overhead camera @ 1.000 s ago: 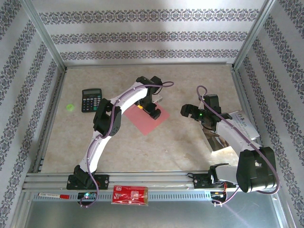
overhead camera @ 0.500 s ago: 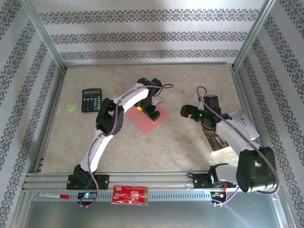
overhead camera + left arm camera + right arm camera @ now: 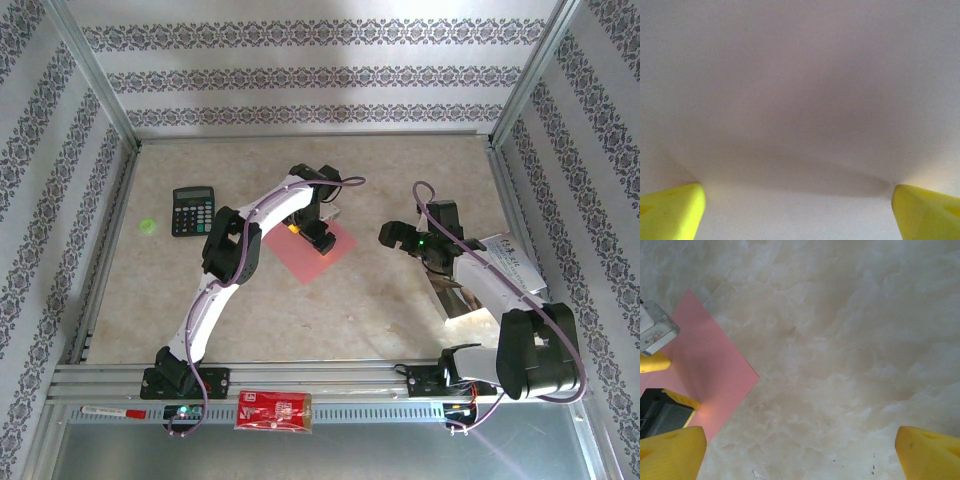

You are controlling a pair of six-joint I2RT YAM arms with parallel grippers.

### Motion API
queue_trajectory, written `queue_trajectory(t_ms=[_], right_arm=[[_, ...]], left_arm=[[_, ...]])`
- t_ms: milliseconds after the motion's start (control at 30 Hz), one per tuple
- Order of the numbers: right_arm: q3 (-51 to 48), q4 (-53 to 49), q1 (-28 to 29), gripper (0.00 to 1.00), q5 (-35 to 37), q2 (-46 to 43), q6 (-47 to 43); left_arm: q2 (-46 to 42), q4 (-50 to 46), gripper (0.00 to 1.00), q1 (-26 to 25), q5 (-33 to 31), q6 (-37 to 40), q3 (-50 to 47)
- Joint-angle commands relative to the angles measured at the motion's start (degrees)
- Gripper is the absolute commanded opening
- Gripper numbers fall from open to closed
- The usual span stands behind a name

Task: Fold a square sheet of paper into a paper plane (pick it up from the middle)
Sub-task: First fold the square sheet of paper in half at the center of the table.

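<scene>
The square sheet of paper (image 3: 300, 262) is seen lying flat on the marbled table (image 3: 350, 310), turned like a diamond. It is directly under the left gripper (image 3: 308, 234), which is lowered onto the sheet's middle. In the left wrist view the pale pink paper (image 3: 800, 90) is spread across everything beyond the fingers. The two yellow fingertips (image 3: 670, 212) are set wide apart at the lower corners, so the left gripper (image 3: 797, 205) is open. A soft shadowed ridge in the paper is seen running from one fingertip to the other. The tips appear to be pressed on the paper, though contact cannot be confirmed.

From the right gripper (image 3: 392, 235) the sheet is found well off to its left, with bare table between. In the right wrist view one corner of the sheet (image 3: 710, 365) is shown pointing toward the right gripper (image 3: 800, 450). The left gripper's yellow fingers (image 3: 655, 362) are seen standing on the paper at the far left edge. The right gripper's own fingertips (image 3: 927, 452) are spread wide over bare table, so it is open and nothing is held.

Beyond the left gripper, on its outer side, a black calculator (image 3: 193, 210) is placed, with a green spot (image 3: 149, 226) further out. A white printed leaflet (image 3: 510, 262) is lying beside the right arm, and a red packet (image 3: 273, 411) is resting on the front rail.
</scene>
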Motion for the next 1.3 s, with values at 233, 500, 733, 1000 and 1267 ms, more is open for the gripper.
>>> queue_trajectory(t_ms=[233, 500, 733, 1000, 1267], right_arm=[[-1.0, 1.3, -0.4, 0.97, -1.1, 0.3, 0.7], [-0.9, 1.5, -0.4, 0.97, -1.4, 0.7, 0.9], [-1.0, 1.7, -0.4, 0.97, -1.6, 1.2, 1.0], [-1.1, 1.8, -0.4, 0.97, -2.0, 1.4, 1.1], [-0.8, 1.6, -0.4, 0.97, -2.3, 1.3, 0.9]], left_arm=[[1.9, -2.6, 0.90, 0.3, 1.9, -0.6, -1.6], [1.1, -1.9, 0.86, -0.1, 0.8, -1.1, -3.6], [0.9, -1.6, 0.84, -0.3, 0.4, -1.4, -4.0], [-1.2, 0.2, 0.76, -0.3, 3.2, -2.7, -4.3], [-6.4, 5.3, 0.48, -0.2, 8.8, -5.8, -8.7]])
